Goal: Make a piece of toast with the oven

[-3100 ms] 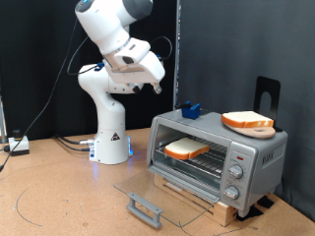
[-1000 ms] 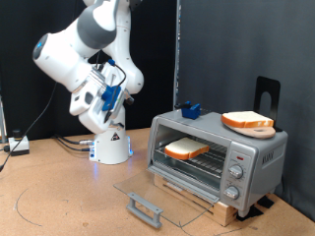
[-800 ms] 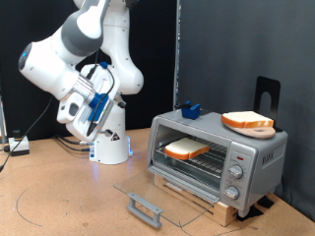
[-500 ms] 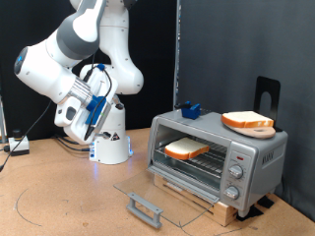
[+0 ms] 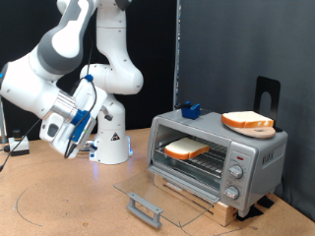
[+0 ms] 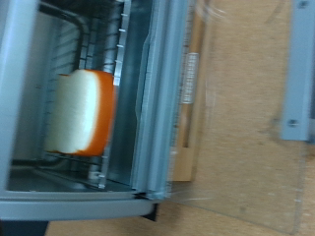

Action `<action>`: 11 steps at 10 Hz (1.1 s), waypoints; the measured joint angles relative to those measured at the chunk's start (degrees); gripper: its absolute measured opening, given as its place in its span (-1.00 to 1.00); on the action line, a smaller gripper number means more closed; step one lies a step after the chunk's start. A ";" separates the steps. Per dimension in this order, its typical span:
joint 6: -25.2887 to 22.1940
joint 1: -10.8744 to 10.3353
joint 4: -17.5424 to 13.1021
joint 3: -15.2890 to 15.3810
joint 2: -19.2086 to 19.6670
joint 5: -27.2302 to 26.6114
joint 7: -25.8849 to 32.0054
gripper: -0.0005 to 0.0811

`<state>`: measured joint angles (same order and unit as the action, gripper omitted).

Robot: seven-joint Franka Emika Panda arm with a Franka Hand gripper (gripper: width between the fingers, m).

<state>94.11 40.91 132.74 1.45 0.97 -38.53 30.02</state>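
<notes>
The silver oven (image 5: pixel 219 157) stands at the exterior view's right with its glass door (image 5: pixel 162 197) folded down flat. One piece of toast (image 5: pixel 185 149) lies on the wire rack inside. A second, alike slice (image 5: pixel 247 121) lies on the oven's roof. My gripper (image 5: pixel 73 122) hangs well off to the exterior view's left of the oven, well above the table, with nothing visible in it. Its fingers do not show clearly. The wrist view shows the open oven (image 6: pixel 148 98), the toast (image 6: pixel 84 111) on the rack and the door handle (image 6: pixel 299 69), but no fingers.
A small blue object (image 5: pixel 189 109) sits on the oven's roof towards the back. The robot base (image 5: pixel 110 143) stands behind, with cables on the table at the exterior view's left. The oven rests on a wooden board (image 5: pixel 212 200). A black stand (image 5: pixel 266 93) rises behind the oven.
The arm has swung from above the oven down and towards the exterior view's left, away from the oven. The toast, the second slice and the door have not moved.
</notes>
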 joint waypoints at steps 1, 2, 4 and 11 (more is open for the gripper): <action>1.12 -0.02 -0.12 0.09 0.28 0.47 0.65 0.99; 0.85 -0.02 -0.09 0.09 0.31 0.39 0.52 0.99; 0.09 0.04 -0.47 -0.01 2.52 1.61 -2.25 0.99; 1.77 0.12 -5.98 -0.66 14.54 5.78 -6.63 0.99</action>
<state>95.88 41.03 126.77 0.79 15.51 -32.75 23.39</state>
